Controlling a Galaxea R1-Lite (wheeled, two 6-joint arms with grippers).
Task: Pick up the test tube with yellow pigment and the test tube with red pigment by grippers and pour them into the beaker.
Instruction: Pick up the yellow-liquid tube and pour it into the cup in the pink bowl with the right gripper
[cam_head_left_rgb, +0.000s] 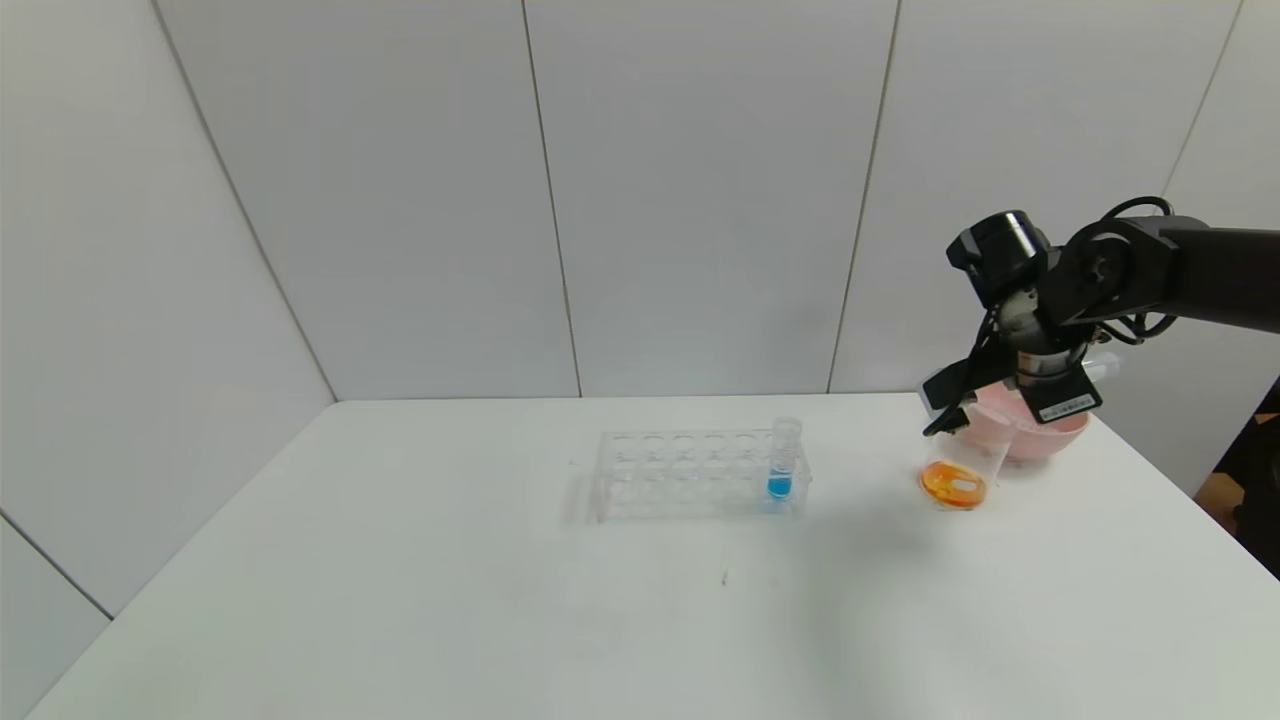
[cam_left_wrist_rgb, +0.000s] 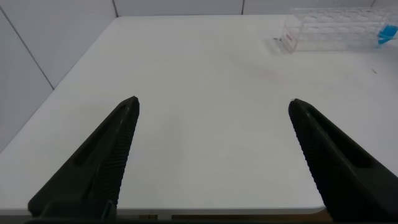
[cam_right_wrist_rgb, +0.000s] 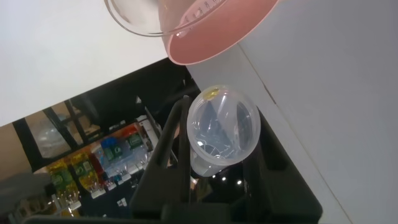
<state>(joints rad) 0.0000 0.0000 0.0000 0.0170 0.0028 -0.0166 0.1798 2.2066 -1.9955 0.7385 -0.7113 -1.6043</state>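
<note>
While the right gripper hangs at the right side of the head view, its fingers are pinched tight on a clear tube. I think this is the test tube with yellow pigment, because a tiny yellow spot sits on its edge. It looks nearly empty. In the right wrist view one round end of the tube faces us, so it lies across the line of the fingers.

What matters most is the beaker. It stands just below the gripper, close in front of the pink bowl, and has orange liquid in it.

The left gripper is spread wide and holds nothing. It hangs over the bare table, far from the rack with the blue tube.
</note>
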